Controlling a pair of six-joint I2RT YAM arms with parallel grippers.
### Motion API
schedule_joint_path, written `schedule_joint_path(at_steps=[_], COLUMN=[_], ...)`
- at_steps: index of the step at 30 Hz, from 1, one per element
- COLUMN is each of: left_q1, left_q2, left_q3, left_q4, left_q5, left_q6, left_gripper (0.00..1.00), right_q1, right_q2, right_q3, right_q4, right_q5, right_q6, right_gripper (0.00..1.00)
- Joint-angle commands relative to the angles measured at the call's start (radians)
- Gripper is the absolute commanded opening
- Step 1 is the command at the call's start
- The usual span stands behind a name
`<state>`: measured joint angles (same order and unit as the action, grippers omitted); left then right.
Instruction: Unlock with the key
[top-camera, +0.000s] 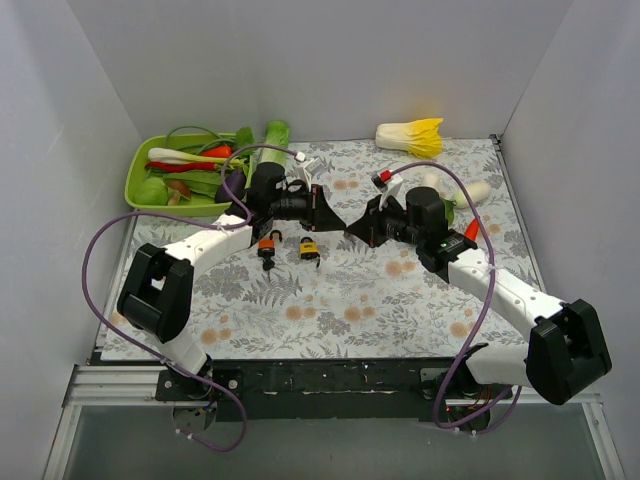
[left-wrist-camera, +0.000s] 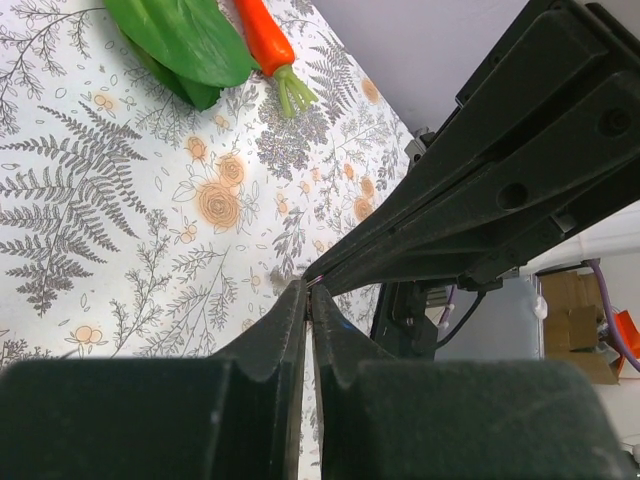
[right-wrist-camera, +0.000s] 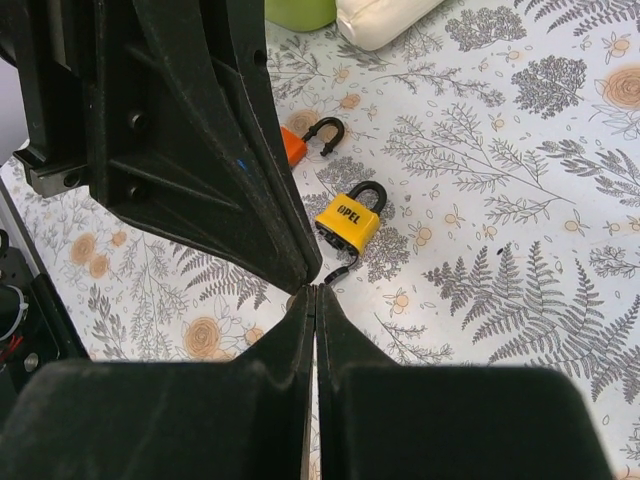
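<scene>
We note the tabletop (top-camera: 400, 300) under a fern-and-flower cloth, with both arms reaching in to meet near its middle. At far left a green tray (top-camera: 140, 185) holds toy vegetables; a yellow-leafed cabbage (top-camera: 412, 137) lies at the far edge.

The left claw (top-camera: 335, 222) and the right claw (top-camera: 352, 230) stand tip to tip. In the wrist views each has its jaws pressed together with no gap. Whether anything is pinched between either pair, we cannot tell.

The yellow padlock (top-camera: 309, 249) lies flat on the cloth, just left of the meeting tips and slightly nearer, with its shackle down in the body. The orange padlock (top-camera: 268, 247) lies farther left, apart from both claws.

Right wrist view: a small dark piece (right-wrist-camera: 340, 270) sits between the claw tips and the yellow padlock. We cannot tell whether it is the key.
</scene>
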<state>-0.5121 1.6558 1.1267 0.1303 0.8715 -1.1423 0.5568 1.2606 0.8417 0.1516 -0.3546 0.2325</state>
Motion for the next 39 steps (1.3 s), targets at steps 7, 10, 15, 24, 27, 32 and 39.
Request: schedule_joint_path(at_steps=[7, 10, 15, 24, 27, 32, 39], left_q1=[-0.017, -0.017, -0.017, -0.016, -0.014, -0.016, -0.014], left_q2=[0.002, -0.011, -0.028, -0.08, -0.093, -0.096, -0.094], left_q3=[0.036, 0.064, 0.103, 0.12, 0.119, 0.124, 0.122], left_q4=[-0.027, -0.113, -0.247, -0.336, -0.343, -0.345, -0.34], left_q5=[0.029, -0.009, 0.062, 0.187, 0.193, 0.222, 0.231], left_q6=[0.039, 0.129, 0.262, 0.389, 0.4, 0.401, 0.398], left_gripper=[0.0, 0.0, 0.0, 0.0, 0.0, 0.0, 0.0], right_q1=[-0.001, -0.026, -0.119, -0.152, -0.152, -0.152, -0.133], right_q2=[-0.023, -0.038, -0.084, -0.055, -0.052, -0.047, -0.017], right_q3=[0.03, 0.025, -0.001, -0.018, -0.05, -0.092, -0.13], right_q4=[0.029, 0.02, 0.051, 0.094, 0.094, 0.132, 0.284], right_q5=[0.008, -0.021, -0.188, -0.598, -0.593, -0.593, -0.623], right_q6=[0.01, 0.014, 0.005, 0.01, 0.005, 0.021, 0.12], right_gripper=[0.01, 0.33, 0.58, 0.65, 0.65, 0.64, 0.59])
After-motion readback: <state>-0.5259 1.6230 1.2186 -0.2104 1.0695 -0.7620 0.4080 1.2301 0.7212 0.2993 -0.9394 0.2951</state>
